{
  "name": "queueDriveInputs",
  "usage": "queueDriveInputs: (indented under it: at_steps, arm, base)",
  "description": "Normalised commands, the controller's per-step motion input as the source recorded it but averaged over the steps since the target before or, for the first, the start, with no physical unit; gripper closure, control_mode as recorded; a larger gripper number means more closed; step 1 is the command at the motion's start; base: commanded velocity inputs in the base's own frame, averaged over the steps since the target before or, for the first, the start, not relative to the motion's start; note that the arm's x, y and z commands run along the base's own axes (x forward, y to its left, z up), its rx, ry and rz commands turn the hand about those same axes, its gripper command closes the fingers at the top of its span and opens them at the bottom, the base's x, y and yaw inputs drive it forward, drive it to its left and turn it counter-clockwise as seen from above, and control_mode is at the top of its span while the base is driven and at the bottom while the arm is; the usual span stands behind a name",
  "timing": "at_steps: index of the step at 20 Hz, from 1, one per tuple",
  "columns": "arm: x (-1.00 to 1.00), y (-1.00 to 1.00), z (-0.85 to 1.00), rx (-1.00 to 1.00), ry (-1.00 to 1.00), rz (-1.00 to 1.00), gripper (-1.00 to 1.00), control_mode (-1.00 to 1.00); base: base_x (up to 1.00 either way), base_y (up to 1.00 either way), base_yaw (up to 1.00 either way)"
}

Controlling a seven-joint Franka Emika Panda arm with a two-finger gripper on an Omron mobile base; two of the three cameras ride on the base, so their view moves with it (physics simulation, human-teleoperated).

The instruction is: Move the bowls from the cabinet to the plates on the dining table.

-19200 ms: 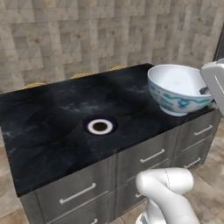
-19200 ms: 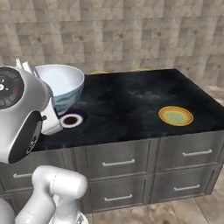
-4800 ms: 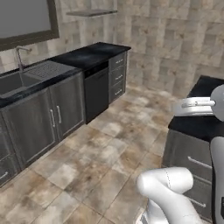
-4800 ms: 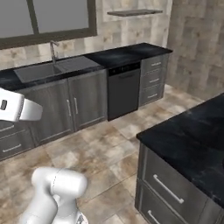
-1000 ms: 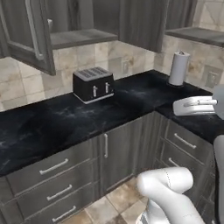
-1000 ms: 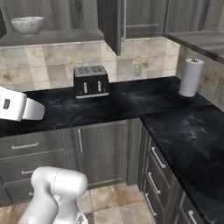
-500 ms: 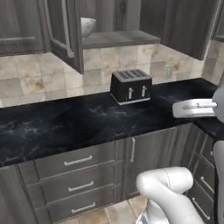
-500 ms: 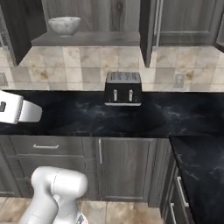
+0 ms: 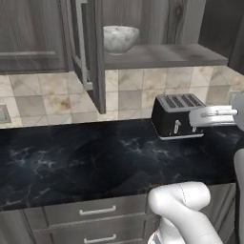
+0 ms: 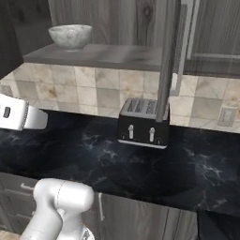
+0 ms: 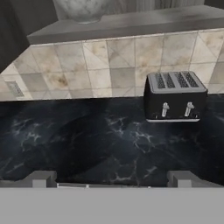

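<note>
Gripper (image 11: pixel 112 181) is hanging empty with jaws spread wide, low over the black counter (image 9: pixel 86 162), probably staged for the reach up. Marbled bowl (image 9: pixel 120 38) is sitting on the open cabinet (image 9: pixel 162 56) shelf at 11 o'clock in the hand view, toaster (image 11: pixel 175 96) at 2.

bowl (image 9: pixel 120 37) on cabinet (image 9: pixel 162 55) shelf, toaster (image 9: pixel 177 115) on counter (image 9: pixel 86 162)

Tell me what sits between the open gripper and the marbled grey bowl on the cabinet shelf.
In the hand view, black marble counter and tiled backsplash separate the gripper from the marbled whitish-grey bowl; the black toaster stands off to the side.
</note>
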Motion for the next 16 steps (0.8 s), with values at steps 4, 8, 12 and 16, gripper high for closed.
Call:
queueDriveInputs:
  at_steps: [4,8,12,16]
  arm:
    - [0.00,0.00,0.00,0.00,0.00,0.00,-1.00,1.00]
    - [0.00,0.00,0.00,0.00,0.00,0.00,-1.00,1.00]
    - [0.00,0.00,0.00,0.00,0.00,0.00,-1.00,1.00]
    - [0.00,0.00,0.00,0.00,0.00,0.00,-1.00,1.00]
  base:
    - [0.64,-0.50,0.11]
    - [0.63,-0.15,0.02]
    - [0.82,0.00,0.00]
    - [1.00,-0.02,-0.01]
